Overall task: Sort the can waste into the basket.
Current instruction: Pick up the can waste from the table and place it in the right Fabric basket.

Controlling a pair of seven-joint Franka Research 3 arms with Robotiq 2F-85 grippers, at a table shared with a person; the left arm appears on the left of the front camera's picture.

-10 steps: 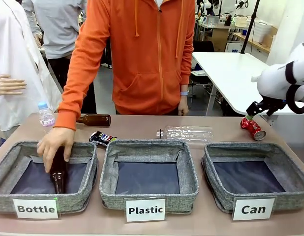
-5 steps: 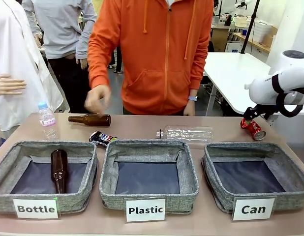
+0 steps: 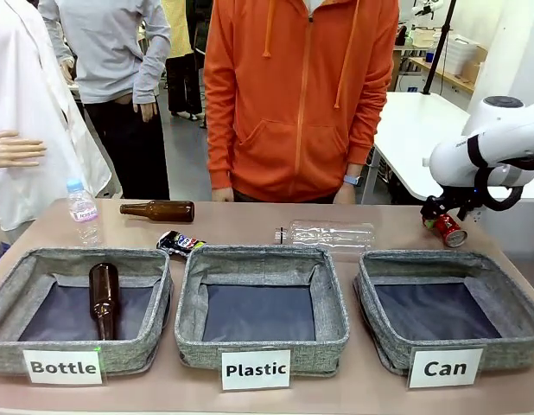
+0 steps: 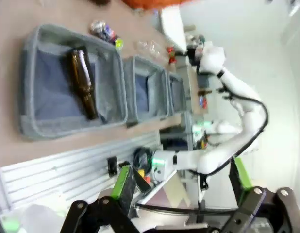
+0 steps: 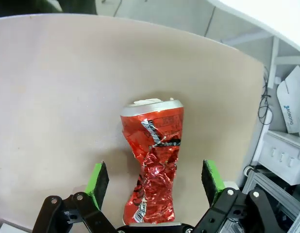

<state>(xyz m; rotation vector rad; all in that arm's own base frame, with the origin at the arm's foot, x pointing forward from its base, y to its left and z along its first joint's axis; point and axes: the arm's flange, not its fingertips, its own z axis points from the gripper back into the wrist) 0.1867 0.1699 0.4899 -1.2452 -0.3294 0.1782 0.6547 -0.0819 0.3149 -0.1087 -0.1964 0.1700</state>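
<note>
The right arm [image 3: 487, 147] reaches in from the right side, its white forearm angled down so that the right tool [image 3: 441, 213] hangs low over the far right end of the tabletop [image 3: 250, 226]. Its green-padded fingers [image 5: 98, 177] point downward, spread wide. The left tool [image 4: 181, 187] is held back from the tabletop, rolled sideways, with its fingers also spread.

Crumpled, glossy metal on the red can [image 5: 153, 160], smooth matt table [image 5: 58, 97] beneath; at its six o'clock, the basket [image 3: 509, 353] is coarse grey cloth.
</note>
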